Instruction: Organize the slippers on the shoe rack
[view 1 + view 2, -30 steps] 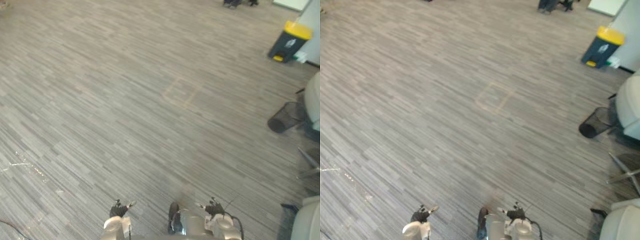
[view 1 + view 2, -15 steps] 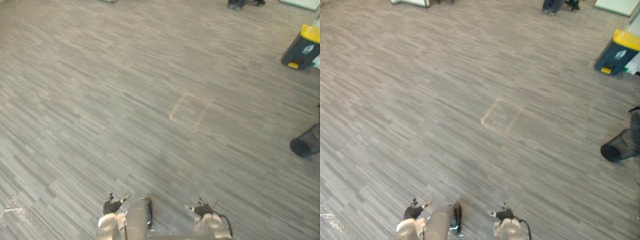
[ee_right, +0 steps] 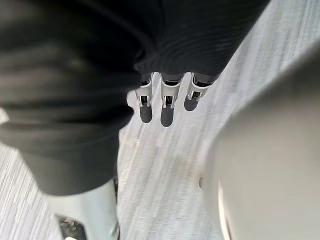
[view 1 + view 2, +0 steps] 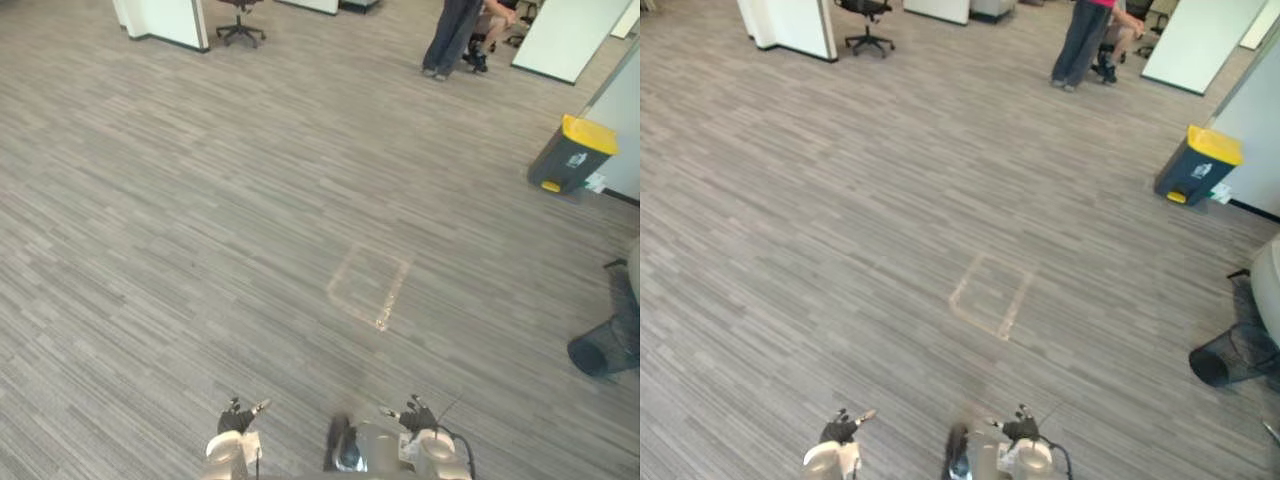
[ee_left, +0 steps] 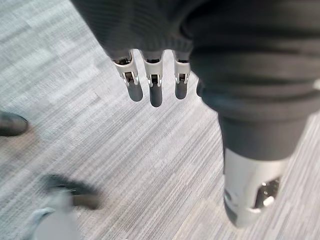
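My left hand (image 4: 240, 416) hangs low at the bottom edge of the eye views, over the grey striped floor. In its wrist view the fingers (image 5: 155, 90) point straight down and the thumb (image 5: 250, 192) stands apart, with nothing between them. My right hand (image 4: 416, 415) hangs at the same height to the right. Its fingers (image 3: 167, 107) are also straight and hold nothing.
A taped square (image 4: 368, 287) marks the floor ahead. At the right stand a dark bin with a yellow lid (image 4: 570, 152) and a black mesh wastebasket (image 4: 605, 345). Far ahead are a standing person (image 4: 450, 35), an office chair (image 4: 238, 20) and white partitions (image 4: 165, 20).
The camera has tilted up and swung, so the far end of the room with the person and chair now shows. Both hands stay low and empty.
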